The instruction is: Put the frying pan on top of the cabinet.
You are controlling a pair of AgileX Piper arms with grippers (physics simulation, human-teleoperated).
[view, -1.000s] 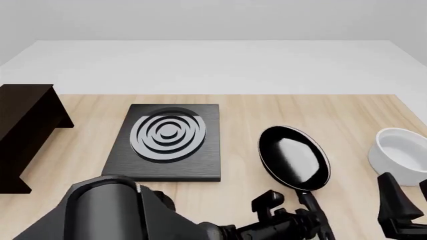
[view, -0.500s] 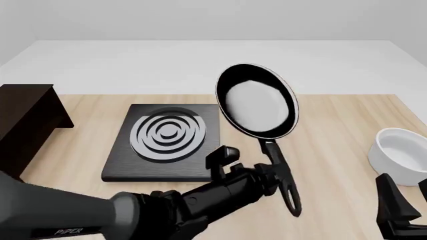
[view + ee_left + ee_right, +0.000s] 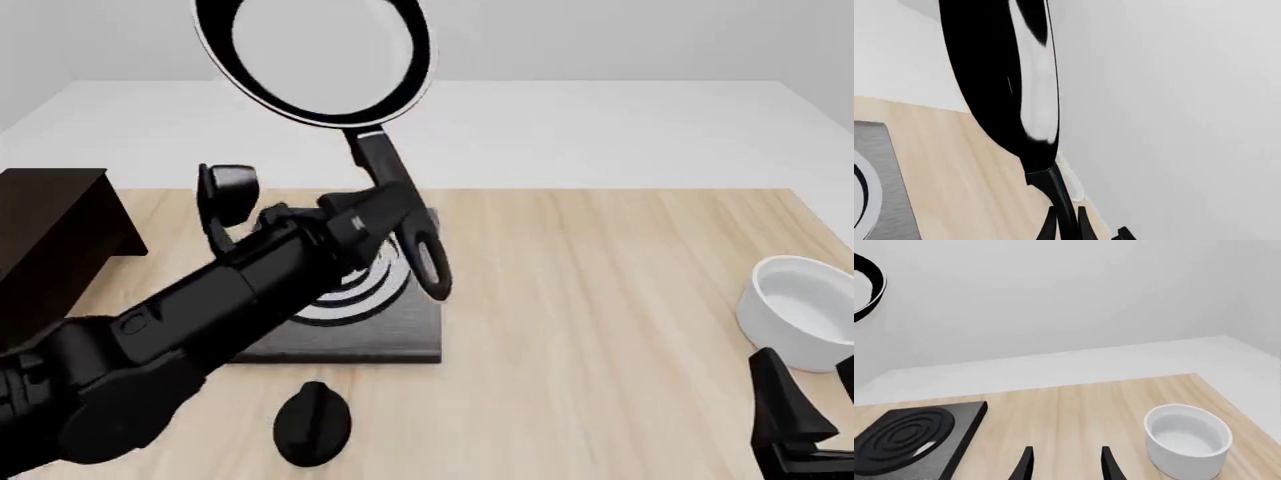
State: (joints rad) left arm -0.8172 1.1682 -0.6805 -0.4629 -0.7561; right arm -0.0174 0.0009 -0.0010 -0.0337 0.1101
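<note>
My left gripper point(image 3: 380, 215) is shut on the long black handle of the frying pan point(image 3: 314, 55) and holds it high above the table, tilted up, its pale inside facing the front camera. In the left wrist view the frying pan point(image 3: 997, 85) shows edge-on, with the handle between my fingers point(image 3: 1047, 227). The dark brown cabinet point(image 3: 47, 260) stands at the table's left edge, to the left of the pan and well below it. My right gripper point(image 3: 814, 405) is open and empty low at the front right; it also shows in the right wrist view point(image 3: 1066, 465).
A flat black stove plate point(image 3: 407, 325) with grey rings lies left of centre, mostly behind my left arm; it also shows in the right wrist view point(image 3: 914, 437). A white bowl point(image 3: 801, 310) stands at the right edge, just beyond my right gripper point(image 3: 1187, 437).
My left gripper has lifted the frying pan off the table and swung it up and to the left, over the stove plate. The right arm has not moved.
</note>
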